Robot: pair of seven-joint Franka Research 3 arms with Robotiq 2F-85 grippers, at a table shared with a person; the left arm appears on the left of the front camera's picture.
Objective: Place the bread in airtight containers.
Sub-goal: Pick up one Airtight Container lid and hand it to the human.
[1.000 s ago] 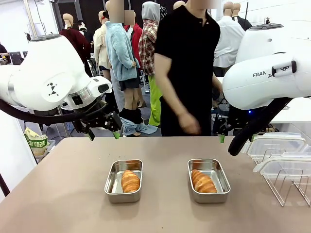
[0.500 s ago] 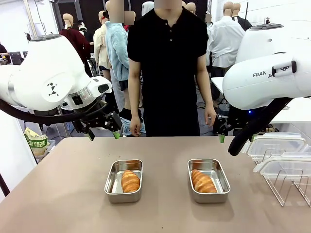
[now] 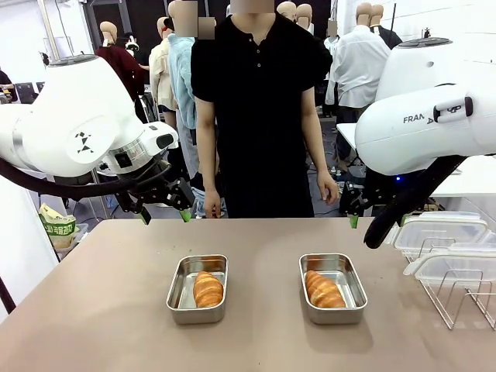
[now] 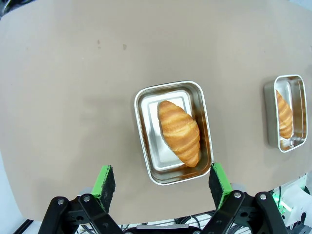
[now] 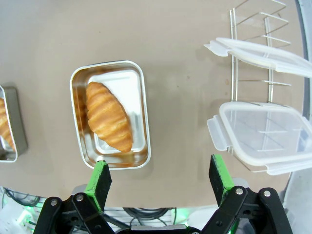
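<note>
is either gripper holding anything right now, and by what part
Nothing is held: the left gripper and the right gripper are both open and empty.

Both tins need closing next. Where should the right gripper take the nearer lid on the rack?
Probably by its edge flap facing the right tin: the lid stands on edge, leaning in the rack, with that flap sticking out past the wires. Come in sideways from the tin side, one jaw on each face.

text: "fran" | on: white shell of right arm (image 3: pixel 422 128)
</note>
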